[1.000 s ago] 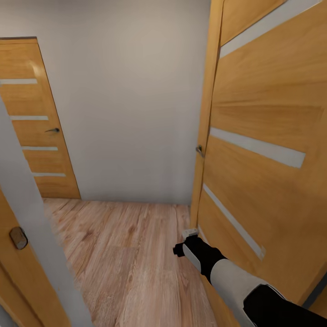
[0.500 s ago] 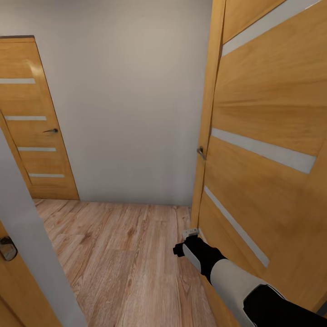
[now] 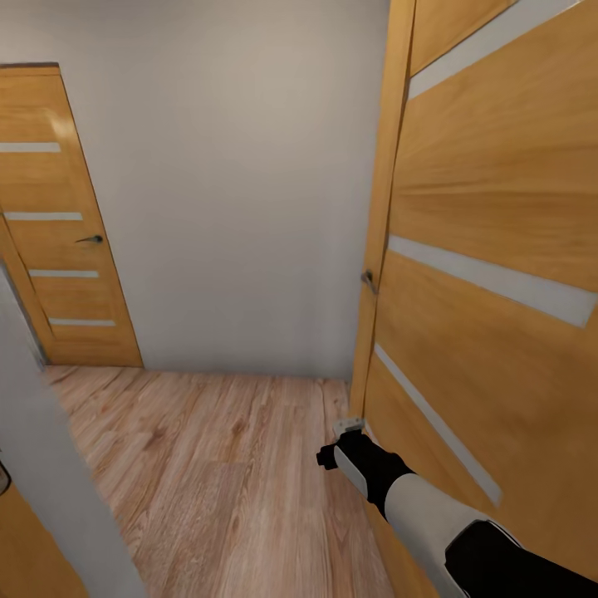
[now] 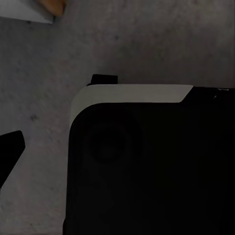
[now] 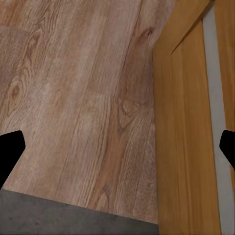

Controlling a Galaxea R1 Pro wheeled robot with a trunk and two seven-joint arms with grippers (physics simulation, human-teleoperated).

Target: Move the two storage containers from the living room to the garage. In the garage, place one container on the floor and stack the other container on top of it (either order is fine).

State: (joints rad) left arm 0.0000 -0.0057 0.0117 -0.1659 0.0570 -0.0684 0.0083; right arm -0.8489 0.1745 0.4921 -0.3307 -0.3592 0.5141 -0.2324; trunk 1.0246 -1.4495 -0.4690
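Observation:
The two storage containers are out of view. I face a small hallway with light wood-plank flooring [image 3: 224, 465]. My right gripper [image 3: 349, 426] reaches forward low, close beside the open wooden door [image 3: 490, 249] on the right. In the right wrist view the right gripper [image 5: 117, 149] is open, its black fingertips [image 5: 10, 152] wide apart over the planks with nothing between them. In the left wrist view one black fingertip [image 4: 10, 149] shows over dark grey floor [image 4: 147, 44], next to my own black, white-edged body [image 4: 147, 161].
A closed wooden door [image 3: 62, 232] with a dark handle stands at the back left. A plain grey wall [image 3: 241, 191] closes the hallway ahead. A grey door jamb [image 3: 58, 482] crosses the near left corner. A grey floor strip [image 5: 63, 218] meets the planks.
The whole view has advanced through the doorway: the near-left jamb and its latch plate have slid out to the left, and the open door looms larger. My right arm holds its pose.

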